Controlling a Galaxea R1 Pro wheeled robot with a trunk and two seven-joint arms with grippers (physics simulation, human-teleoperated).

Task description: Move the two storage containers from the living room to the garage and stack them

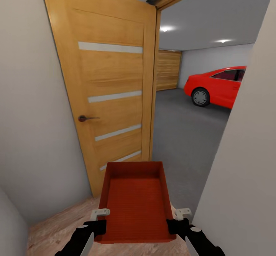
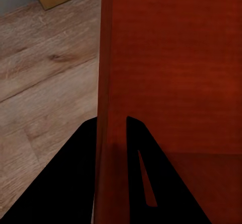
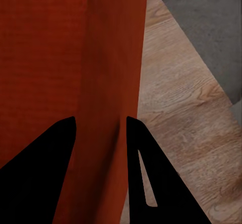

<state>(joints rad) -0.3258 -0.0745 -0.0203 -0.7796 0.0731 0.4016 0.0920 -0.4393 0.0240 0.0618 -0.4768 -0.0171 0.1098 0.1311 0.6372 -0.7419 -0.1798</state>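
Storage container (image 1: 135, 202): one red-orange bin, held level and open side up just short of the doorway, over the wood plank flooring (image 1: 61, 229); its far rim reaches toward the threshold.
Left gripper (image 1: 97, 225): jaws closed on the container's left wall near the robot; in the left wrist view the left gripper (image 2: 112, 133) has one dark finger on each side of that wall.
Right gripper (image 1: 177, 225): jaws closed on the container's right wall; in the right wrist view the right gripper (image 3: 100, 133) straddles the wall the same way.
Door (image 1: 111, 94): orange-brown with frosted stripes, swung open to the left of the container, its free edge beside the container's far left corner.
Right edge: a pale wall (image 1: 245, 164) stands close beside the container's right side.
Doorway: the opening lies beyond the container and to its right, a little wider than it.
Garage floor (image 1: 184, 133): dark grey concrete, open beyond the doorway.
Red car (image 1: 218, 85): parked far right, well apart from the container.
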